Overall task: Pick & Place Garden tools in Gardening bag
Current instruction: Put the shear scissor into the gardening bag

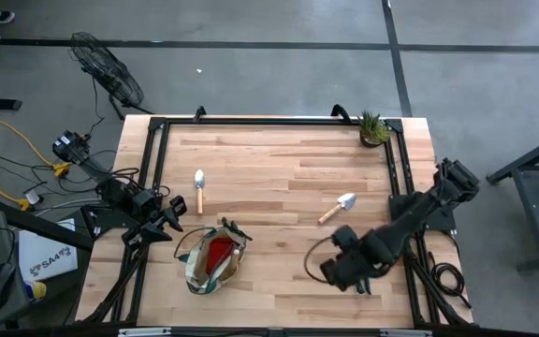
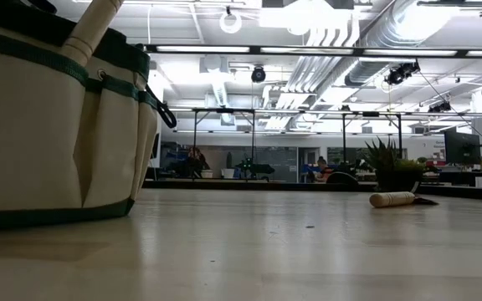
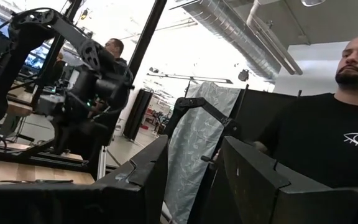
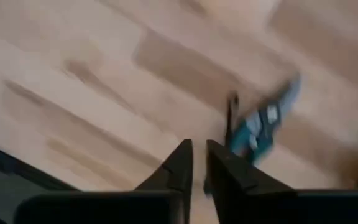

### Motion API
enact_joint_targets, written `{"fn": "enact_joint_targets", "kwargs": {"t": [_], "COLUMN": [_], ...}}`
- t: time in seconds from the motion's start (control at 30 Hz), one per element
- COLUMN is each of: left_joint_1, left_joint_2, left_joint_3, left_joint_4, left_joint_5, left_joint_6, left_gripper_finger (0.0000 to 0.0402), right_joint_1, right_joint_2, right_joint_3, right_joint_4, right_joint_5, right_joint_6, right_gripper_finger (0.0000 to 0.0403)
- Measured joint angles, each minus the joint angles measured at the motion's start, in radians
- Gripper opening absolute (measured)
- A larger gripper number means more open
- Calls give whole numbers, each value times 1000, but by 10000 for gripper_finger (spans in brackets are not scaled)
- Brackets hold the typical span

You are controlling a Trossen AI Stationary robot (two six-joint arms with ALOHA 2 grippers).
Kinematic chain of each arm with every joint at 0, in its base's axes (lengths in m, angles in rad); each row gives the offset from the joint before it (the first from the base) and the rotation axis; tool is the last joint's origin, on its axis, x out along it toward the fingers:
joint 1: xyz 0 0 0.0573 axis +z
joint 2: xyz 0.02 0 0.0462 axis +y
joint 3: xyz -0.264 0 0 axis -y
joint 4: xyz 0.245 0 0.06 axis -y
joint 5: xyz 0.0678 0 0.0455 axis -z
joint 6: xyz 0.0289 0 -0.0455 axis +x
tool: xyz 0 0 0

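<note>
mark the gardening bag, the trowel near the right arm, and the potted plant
gardening bag (image 1: 197,272): high view, on its beige canvas wall.
trowel near the right arm (image 1: 346,201): high view, on its silver blade.
potted plant (image 1: 373,126): high view, on its green leaves.

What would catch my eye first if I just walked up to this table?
Probably the gardening bag near the table's front edge, beige with green trim and something red inside. The left gripper sits just beside it, fingers apart. Two trowels lie out on the bare wood, a small potted plant stands in the far right corner, and the right gripper hangs low over green-handled pruners.
</note>
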Motion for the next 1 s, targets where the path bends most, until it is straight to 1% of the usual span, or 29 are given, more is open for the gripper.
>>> {"fn": "enact_joint_targets", "kwargs": {"t": [0.13,0.27,0.43,0.6,0.73,0.87,1.0], "left_joint_1": [0,0,0,0,0,0,0], "left_joint_2": [0,0,0,0,0,0,0], "left_joint_3": [0,0,-1,-1,-1,0,0], "left_joint_4": [0,-13,-19,-19,-30,-42,-42], "left_joint_5": [0,-1,-1,-2,-2,-6,-5], "left_joint_6": [0,0,0,0,0,0,-3], "left_gripper_finger": [152,152,152,152,152,152,152], "right_joint_1": [73,129,179,238,273,281,280], "right_joint_2": [-1,0,-1,-3,-3,-3,-3], "right_joint_3": [-79,-133,-150,-195,-270,-342,-367], "right_joint_4": [33,80,87,113,244,365,372], "right_joint_5": [-69,-102,-129,-125,-130,-129,-128], "right_joint_6": [144,269,371,493,570,614,626], "right_gripper_finger": [85,125,156,159,157,157,156]}}
